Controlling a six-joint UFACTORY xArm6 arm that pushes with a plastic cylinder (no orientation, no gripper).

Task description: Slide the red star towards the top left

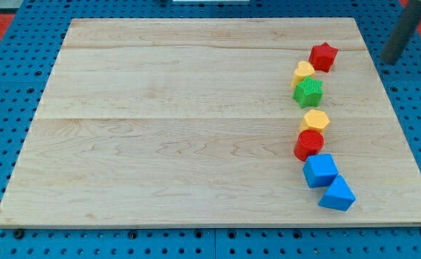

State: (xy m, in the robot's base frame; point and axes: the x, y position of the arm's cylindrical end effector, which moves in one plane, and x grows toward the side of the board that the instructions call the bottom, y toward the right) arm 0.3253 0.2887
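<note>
Sitting at the board's (196,129) two o'clock: red star (324,56). Hovering near its three o'clock, apart from it, beyond the board's edge: my tip (391,60). Trailing toward five o'clock in a close chain: yellow block (304,71), green star (309,91), yellow hexagon (315,119), red cylinder (309,144), blue cube (319,170), blue wedge (337,194).

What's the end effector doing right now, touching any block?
My tip: no gripper, just a rod; it holds nothing and touches no block, standing apart at the view's right of the red star.
</note>
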